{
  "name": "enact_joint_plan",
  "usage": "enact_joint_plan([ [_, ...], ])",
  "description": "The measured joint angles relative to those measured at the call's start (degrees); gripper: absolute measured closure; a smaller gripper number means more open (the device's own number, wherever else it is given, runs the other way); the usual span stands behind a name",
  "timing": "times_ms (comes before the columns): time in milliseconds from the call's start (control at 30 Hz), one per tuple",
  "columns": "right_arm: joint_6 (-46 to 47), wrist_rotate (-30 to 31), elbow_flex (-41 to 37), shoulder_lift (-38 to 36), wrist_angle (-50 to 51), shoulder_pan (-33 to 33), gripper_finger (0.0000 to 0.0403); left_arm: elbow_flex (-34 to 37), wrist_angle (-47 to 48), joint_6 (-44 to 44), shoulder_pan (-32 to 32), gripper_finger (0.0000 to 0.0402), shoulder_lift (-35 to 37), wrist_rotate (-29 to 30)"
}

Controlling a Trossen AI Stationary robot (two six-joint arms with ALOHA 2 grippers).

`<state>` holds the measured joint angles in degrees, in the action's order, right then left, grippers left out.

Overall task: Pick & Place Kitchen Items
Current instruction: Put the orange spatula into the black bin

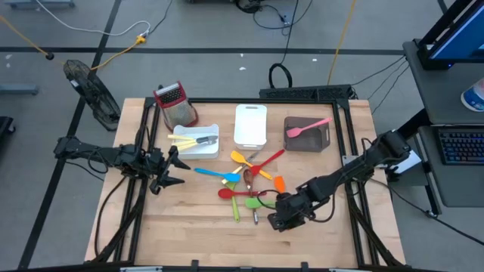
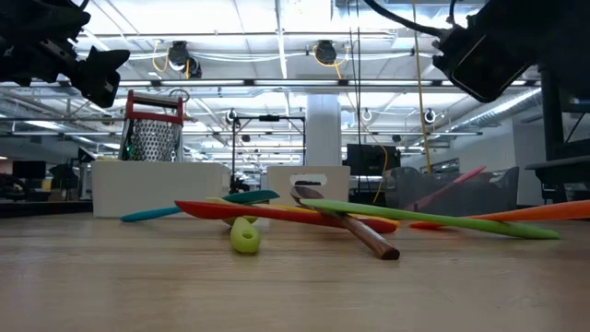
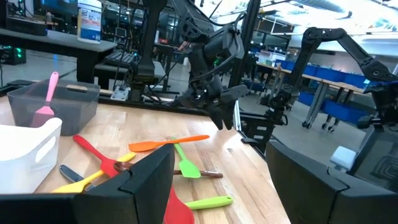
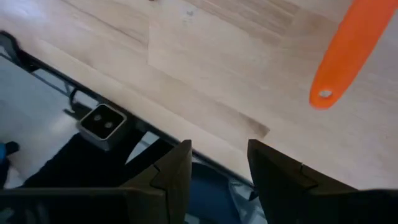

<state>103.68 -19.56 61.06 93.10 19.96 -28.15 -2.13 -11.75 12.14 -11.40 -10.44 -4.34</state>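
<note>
Several slim utensils lie in a loose pile at the table's middle [image 1: 246,181]: a blue spatula [image 1: 210,173], orange spatulas [image 1: 241,158], a red spatula [image 1: 268,161], a red spoon [image 1: 229,194], green ones [image 1: 253,202] and a brown-handled one [image 2: 359,235]. My left gripper [image 1: 175,170] is open and empty, left of the pile and above the table, pointing at it [image 3: 219,155]. My right gripper [image 1: 281,215] is open and empty, above the table just near of the pile's right side. Its wrist view [image 4: 217,149] shows an orange handle's end [image 4: 339,56] and the table's edge.
A white bin [image 1: 198,143] with a yellow and a dark utensil stands far left of the pile. A white tray [image 1: 250,125] stands behind the pile. A grey bin [image 1: 308,134] holds a pink spatula [image 1: 308,127]. A red-topped grater [image 1: 175,104] stands at the far left.
</note>
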Motion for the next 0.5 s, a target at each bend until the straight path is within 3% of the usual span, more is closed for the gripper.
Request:
enact_joint_plan([
  [233,2.72,0.43,0.00,-4.06,4.54,-0.49,0.0250,0.00,0.02,-0.10,0.02,0.0144,0.01,0.03],
  [500,5.33,7.64,0.07,-8.56,15.23,0.17,0.0250,0.00,0.06,-0.46,0.03,0.0144,0.00,0.03],
])
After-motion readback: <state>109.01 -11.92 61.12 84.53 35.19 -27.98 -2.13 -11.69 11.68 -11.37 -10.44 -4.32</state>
